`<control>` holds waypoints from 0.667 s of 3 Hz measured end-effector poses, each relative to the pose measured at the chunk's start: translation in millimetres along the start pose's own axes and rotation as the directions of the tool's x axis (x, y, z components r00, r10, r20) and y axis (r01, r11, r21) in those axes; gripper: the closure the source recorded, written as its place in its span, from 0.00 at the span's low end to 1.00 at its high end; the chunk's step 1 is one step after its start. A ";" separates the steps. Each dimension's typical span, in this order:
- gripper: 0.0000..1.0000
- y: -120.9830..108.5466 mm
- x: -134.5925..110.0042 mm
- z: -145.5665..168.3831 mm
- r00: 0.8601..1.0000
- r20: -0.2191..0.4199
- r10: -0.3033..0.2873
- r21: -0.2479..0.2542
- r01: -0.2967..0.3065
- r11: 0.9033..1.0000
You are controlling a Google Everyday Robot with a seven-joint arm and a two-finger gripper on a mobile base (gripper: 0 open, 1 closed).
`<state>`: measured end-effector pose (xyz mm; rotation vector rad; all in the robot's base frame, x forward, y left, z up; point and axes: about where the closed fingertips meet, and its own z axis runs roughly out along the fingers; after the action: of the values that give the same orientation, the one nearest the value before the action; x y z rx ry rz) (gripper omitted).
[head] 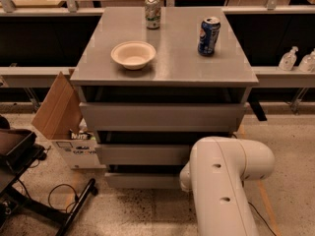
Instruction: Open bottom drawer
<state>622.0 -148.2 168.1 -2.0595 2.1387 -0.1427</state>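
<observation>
Arm (224, 181) hogs near right corner, elbow parked over right end of bottom drawer (142, 181). Gripper not visible to you, probably tucked behind that elbow close to drawer. Clenched or released, can't tell. Drawer is lowest front, looks partly open, under mid drawer (142, 155) and top drawer (162, 116). Reckon you're at pull-open step. No handle; next move is more straight pull toward you. Farther back: bowl (133, 54), blue can (208, 35), green can (153, 12).

A lab-like workroom: speckled floor (290, 146), cardboard box (56, 107), loose cable (56, 193), pump bottles (288, 60) on a ledge (270, 73); the end effector is hidden behind the white arm (221, 181).
</observation>
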 end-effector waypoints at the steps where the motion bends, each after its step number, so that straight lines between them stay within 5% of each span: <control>1: 1.00 -0.7 -0.2 -3.9 1.000 0.000 0.000 0.000 0.000 1.000; 2: 1.00 -1.3 -0.4 -7.1 1.000 0.000 0.000 0.000 0.000 1.000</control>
<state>622.0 -148.2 175.3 -2.0596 2.1387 -0.1428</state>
